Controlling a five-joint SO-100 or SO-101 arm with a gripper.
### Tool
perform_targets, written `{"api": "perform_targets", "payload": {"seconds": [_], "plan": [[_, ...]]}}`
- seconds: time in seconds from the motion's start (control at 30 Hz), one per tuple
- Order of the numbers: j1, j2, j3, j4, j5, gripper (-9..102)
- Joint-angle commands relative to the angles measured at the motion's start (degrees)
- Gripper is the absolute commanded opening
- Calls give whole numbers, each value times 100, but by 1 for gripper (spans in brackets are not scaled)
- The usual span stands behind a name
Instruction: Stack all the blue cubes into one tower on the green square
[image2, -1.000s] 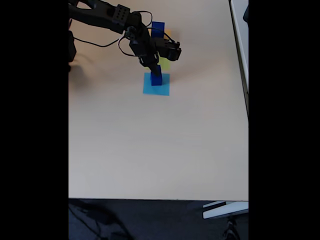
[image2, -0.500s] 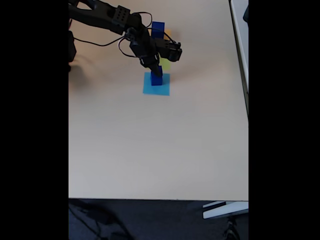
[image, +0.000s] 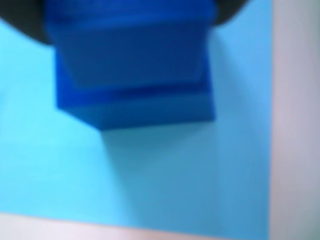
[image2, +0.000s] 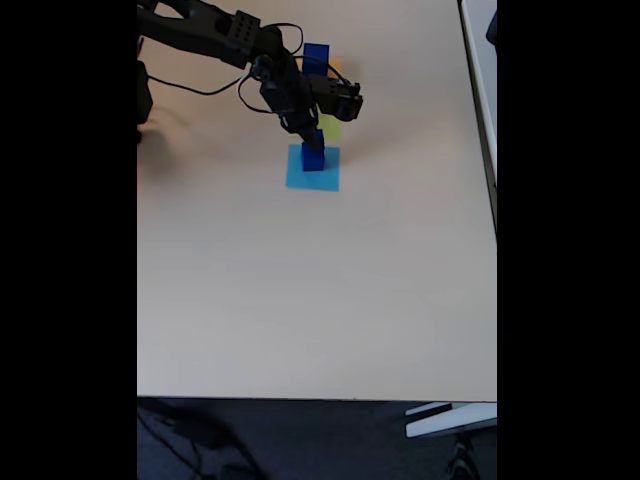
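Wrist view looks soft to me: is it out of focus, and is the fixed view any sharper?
Wrist view: yes, blurred; the blue cubes sit too close, their edges smeared, their shadow falling on the light-blue square. Fixed view: sharper but distant, black bars on both sides, the pincer and cubes small, daylight even across the table.

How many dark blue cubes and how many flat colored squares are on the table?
Dark blue cubes: 3, one in the claw, one beneath it on the light-blue square, one farther back
Light-blue squares: 1
Yellow-green squares: 1
Orange squares: 1, a sliver beside the far cube
Total: 6 things. The arm may hide more.
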Motion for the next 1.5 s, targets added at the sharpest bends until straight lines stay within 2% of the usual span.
{"api": "perform_targets", "payload": {"seconds": [0.0,1.47], "plan": [[0,545,9,-123,53,0],[88,571,114,-141,97,2]]}}
